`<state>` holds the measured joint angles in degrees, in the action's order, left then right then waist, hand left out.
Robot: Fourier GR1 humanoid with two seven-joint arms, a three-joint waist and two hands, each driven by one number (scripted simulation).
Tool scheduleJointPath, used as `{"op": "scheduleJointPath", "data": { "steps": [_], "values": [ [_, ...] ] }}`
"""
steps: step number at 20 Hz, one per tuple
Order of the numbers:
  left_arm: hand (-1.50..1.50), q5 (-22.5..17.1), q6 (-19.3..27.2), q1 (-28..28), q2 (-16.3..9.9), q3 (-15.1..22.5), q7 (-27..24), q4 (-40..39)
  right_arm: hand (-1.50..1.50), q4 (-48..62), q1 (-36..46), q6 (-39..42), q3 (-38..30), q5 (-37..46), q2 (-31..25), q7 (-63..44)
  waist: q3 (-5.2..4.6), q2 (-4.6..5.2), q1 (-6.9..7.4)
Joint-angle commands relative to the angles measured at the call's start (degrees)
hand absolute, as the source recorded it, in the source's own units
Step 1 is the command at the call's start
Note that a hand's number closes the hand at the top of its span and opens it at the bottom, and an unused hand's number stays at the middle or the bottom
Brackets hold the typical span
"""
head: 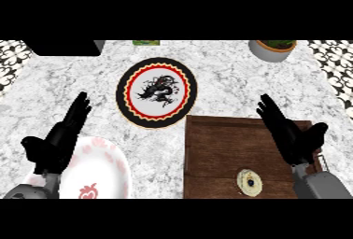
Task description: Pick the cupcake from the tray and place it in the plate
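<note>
A grey-white marbled stone counter (228,84) fills most of the frame. At the lower right lies a dark brown wooden tray (221,144), rectangular, with plank lines across it. On the tray near the frame's bottom edge sits the small round cupcake (250,182), seen from above as a pale cream ring with a dark centre.

The black right hand (289,135) shows at the right of the frame, over the tray's right part, its fingers straight and held together, pointing toward the upper left, with the thumb spread out to the right. It is above and to the right of the cupcake and holds nothing.

The black left hand (55,140) shows at the lower left, fingers straight and pointing up the frame, thumb out to the left, empty. It overlaps the left edge of a white round plate with red fruit print (103,172) at the bottom left.

In the upper middle of the frame lies a round plate with a black rim, red ring and a black dragon figure (156,92) on white, just beside the tray's upper left corner. A white pot with green plant (271,48) stands at the upper right, and a black boxy object (63,46) sits at the upper left.
</note>
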<state>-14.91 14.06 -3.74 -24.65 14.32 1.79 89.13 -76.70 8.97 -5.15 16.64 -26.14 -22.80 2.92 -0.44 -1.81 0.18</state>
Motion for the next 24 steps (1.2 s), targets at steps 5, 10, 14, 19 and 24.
{"op": "scheduleJointPath", "data": {
  "steps": [5,10,14,19,24],
  "values": [
    [0.00,-0.09,-0.01,-2.93,-2.51,-4.47,2.01,-3.40,1.50,-4.59,7.50,25.52,1.24,-5.00,-6.06,6.31,0.61,2.02,1.06],
    [0.00,-1.87,-0.34,-3.07,-0.71,-4.33,4.29,-5.39,-1.50,1.12,1.21,16.96,-6.48,4.41,-8.07,27.36,0.79,2.26,-1.10],
    [0.00,-1.22,-2.05,-5.00,-0.01,-4.82,4.01,-8.94,-1.50,9.61,-0.94,28.93,-2.20,11.16,-9.68,40.56,0.53,2.12,-0.14],
    [0.00,-1.55,-3.76,-6.72,-0.11,-6.06,3.63,-11.41,-1.50,11.34,-0.66,24.12,1.82,26.50,-13.87,50.83,0.49,1.98,-0.30],
    [0.00,-0.78,-4.15,-7.91,0.23,-7.44,6.40,-10.05,-1.50,6.90,2.00,23.28,1.37,29.72,-15.73,42.71,0.43,1.79,-0.18]
  ]
}}
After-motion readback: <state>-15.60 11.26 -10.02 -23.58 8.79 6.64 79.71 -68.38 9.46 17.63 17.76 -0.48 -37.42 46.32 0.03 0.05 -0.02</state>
